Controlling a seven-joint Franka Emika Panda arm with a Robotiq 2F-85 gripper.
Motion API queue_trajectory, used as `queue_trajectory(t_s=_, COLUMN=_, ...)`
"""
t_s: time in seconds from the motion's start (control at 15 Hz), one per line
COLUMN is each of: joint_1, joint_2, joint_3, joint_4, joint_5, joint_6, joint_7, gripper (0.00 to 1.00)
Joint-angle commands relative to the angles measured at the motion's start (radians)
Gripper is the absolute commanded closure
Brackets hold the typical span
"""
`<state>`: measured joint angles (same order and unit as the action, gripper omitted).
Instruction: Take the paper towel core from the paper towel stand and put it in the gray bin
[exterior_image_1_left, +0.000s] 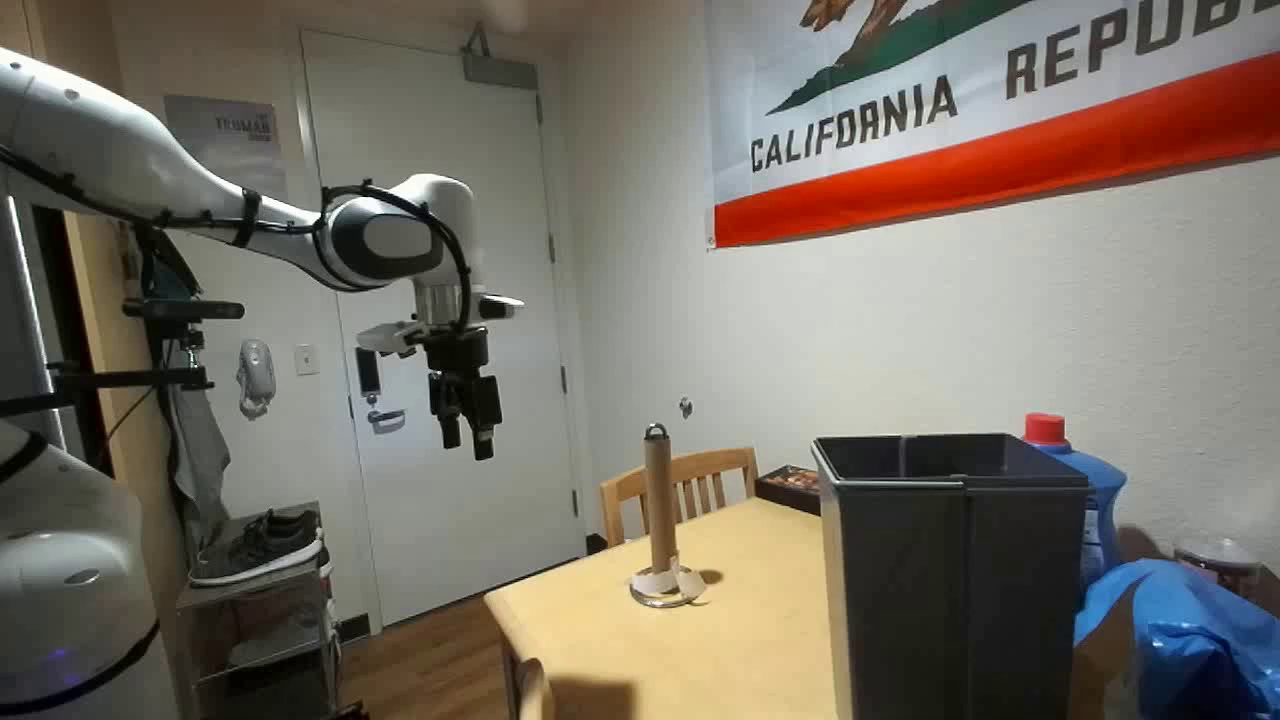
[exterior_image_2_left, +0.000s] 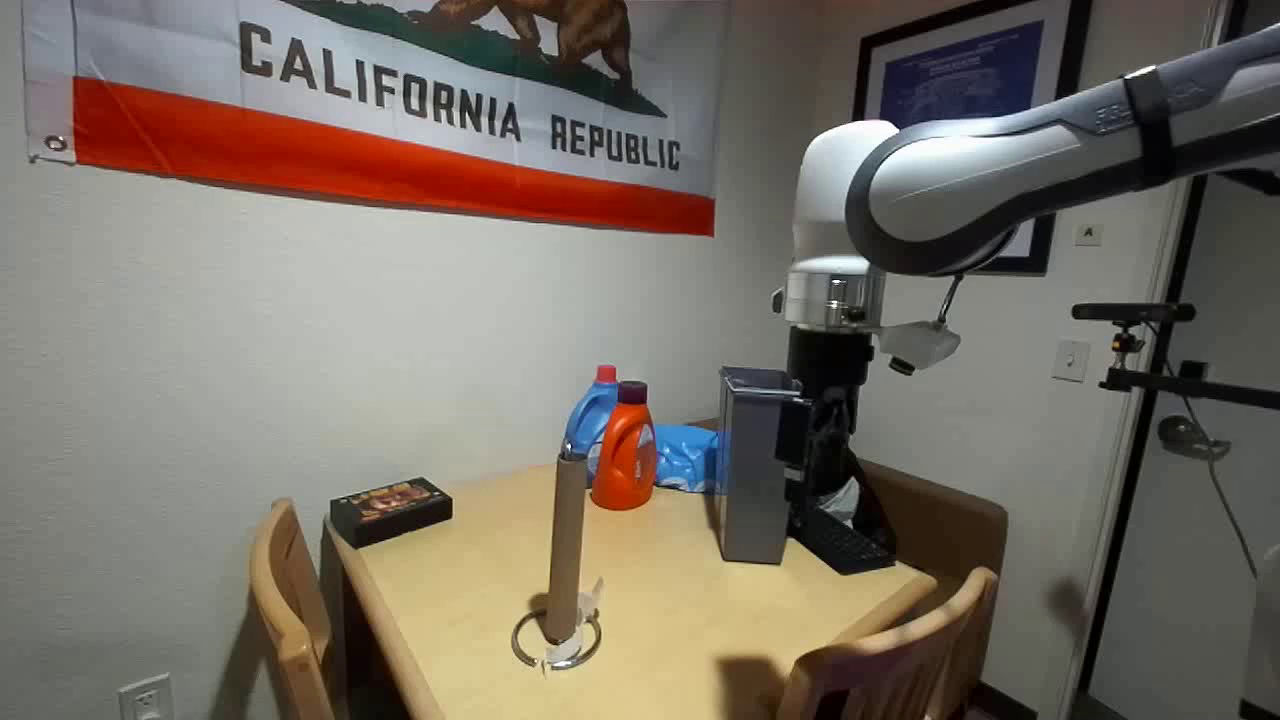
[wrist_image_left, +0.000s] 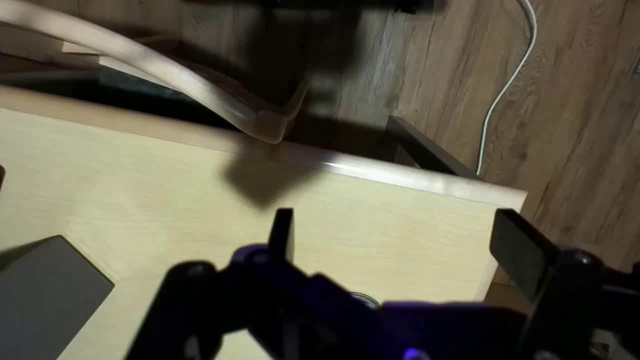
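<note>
The paper towel core is a brown-grey tube standing upright around the rod of the paper towel stand, with torn white paper scraps at its foot. The core and stand also show in an exterior view. In the wrist view a curved edge of the stand's base peeks past the gripper body; the core is hidden there. The gray bin stands upright on the table, also in an exterior view and the wrist view. My gripper is open and empty, pointing down, high above the table.
A blue bottle, an orange bottle and a blue bag stand near the bin. A dark box lies at the wall edge and a keyboard beside the bin. Wooden chairs stand at the table.
</note>
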<state>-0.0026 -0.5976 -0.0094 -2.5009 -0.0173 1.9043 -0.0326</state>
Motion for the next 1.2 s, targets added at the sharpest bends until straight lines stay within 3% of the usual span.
queue_trajectory(t_s=0.0, joint_1=0.001, joint_2=0.0, joint_3=0.0, joint_4=0.002, joint_5=0.0, joint_6=-0.002, joint_7=0.001, gripper=0.0)
queue_trajectory(t_s=0.53, joint_1=0.001, joint_2=0.001, joint_3=0.0, joint_4=0.002, joint_5=0.0, joint_6=-0.002, joint_7=0.001, gripper=0.0)
queue_trajectory(t_s=1.13, joint_1=-0.023, joint_2=0.1, joint_3=-0.096, joint_4=0.19, joint_5=0.138, joint_6=-0.011, joint_7=0.019, gripper=0.0)
